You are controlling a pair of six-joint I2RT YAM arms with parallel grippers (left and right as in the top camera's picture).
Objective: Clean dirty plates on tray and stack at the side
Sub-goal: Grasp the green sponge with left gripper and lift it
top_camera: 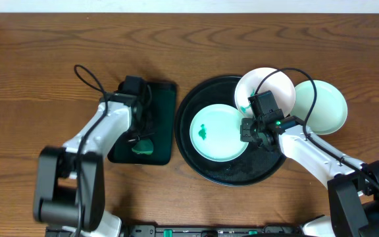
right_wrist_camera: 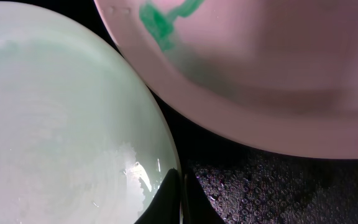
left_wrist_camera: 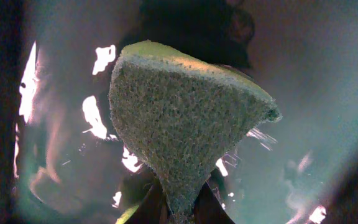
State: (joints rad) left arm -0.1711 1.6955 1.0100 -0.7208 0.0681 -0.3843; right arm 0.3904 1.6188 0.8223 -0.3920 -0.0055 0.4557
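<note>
Progress looks early, I'd say. Clean mint plate [top_camera: 322, 106] sits off the tray [top_camera: 235, 172] at right. Smeared mint plate [top_camera: 219, 131] at tray centre and white plate [top_camera: 265, 89] on its upper-right rim both need wiping. Left gripper [top_camera: 139, 139] pinches a sponge [left_wrist_camera: 179, 112] over the small green tray [top_camera: 163, 99]. Right gripper [top_camera: 250, 131] is closed tight by the smeared mint plate's rim.

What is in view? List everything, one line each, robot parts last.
mint-green plates: two, pale mint; one on the black tray with a green smear, one on the table right of it.
white plate: one, white with a green smear; over the black tray's far right rim.
black tray: one, glossy black, round; table centre.
green tray: one, dark green, rectangular; left of the black tray.
sponge: one, green; over the green tray.
table: one, brown wood.
left gripper: shut on the sponge.
right gripper: shut, at the trayed mint plate's rim.
</note>
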